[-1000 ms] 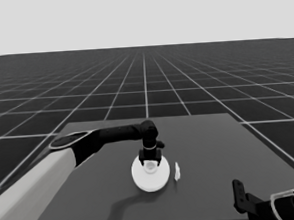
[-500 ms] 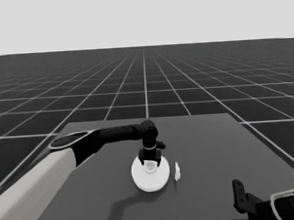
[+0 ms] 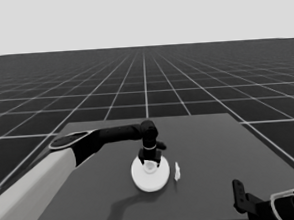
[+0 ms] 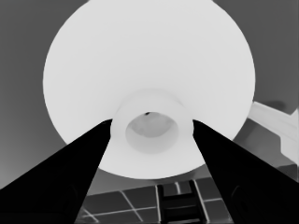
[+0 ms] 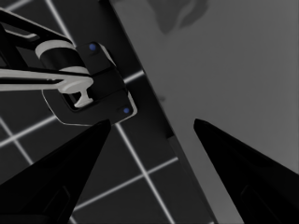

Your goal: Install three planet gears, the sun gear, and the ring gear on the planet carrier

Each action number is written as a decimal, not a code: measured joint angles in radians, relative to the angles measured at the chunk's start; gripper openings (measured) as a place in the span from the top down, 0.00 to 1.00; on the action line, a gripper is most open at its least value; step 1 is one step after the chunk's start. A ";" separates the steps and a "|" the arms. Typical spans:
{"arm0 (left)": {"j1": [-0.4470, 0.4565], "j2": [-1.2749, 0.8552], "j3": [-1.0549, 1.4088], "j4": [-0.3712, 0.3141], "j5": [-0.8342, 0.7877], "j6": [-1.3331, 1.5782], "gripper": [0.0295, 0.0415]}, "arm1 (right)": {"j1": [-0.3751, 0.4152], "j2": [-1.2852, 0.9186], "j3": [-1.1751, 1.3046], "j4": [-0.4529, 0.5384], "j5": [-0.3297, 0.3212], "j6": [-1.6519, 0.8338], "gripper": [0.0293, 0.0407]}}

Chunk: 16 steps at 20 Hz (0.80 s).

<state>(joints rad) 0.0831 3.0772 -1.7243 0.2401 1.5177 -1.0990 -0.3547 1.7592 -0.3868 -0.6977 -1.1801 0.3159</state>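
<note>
Gears not visible anywhere (presumably under the larger round part (image 3: 150,174), though not confirmable). Larger round part resting near the table's (image 3: 214,151) middle, toward the front edge. Its raised central hub (image 4: 152,127) sits between the left gripper's (image 3: 150,160) fingers (image 4: 70,179), which press against the hub on both sides in the left wrist view: clamped on it. Smaller round part not distinguishable beneath. Thin white piece (image 3: 177,170) lying just beside the larger part, on its right, apart from it. Right gripper (image 5: 152,126) parked over the table's front edge, toward the right, fingers spread wide, nothing between them. No markings or writing legible.
</note>
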 joint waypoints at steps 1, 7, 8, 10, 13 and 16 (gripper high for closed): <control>0.000 0.000 0.000 0.000 0.000 0.009 0.56 | 0.000 0.000 0.000 0.000 0.000 0.000 0.19; 0.000 0.000 0.000 0.000 0.000 0.061 0.56 | 0.000 0.000 0.000 0.000 0.000 0.000 0.19; 0.000 0.000 0.000 0.000 0.000 0.070 0.56 | 0.000 0.000 0.000 0.000 0.000 0.000 0.19; 0.000 0.000 0.000 0.000 0.000 0.087 0.56 | 0.000 0.000 0.000 0.000 0.000 0.000 0.19; 0.000 0.000 0.000 0.000 0.000 0.113 0.56 | 0.000 0.000 0.000 0.000 0.000 0.000 0.19; 0.000 0.000 0.000 0.000 0.000 0.140 0.56 | 0.000 0.000 0.000 0.000 0.000 0.000 0.19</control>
<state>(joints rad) 0.0831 3.0773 -1.7242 0.2401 1.5178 -0.9593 -0.3547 1.7592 -0.3868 -0.6977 -1.1801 0.3159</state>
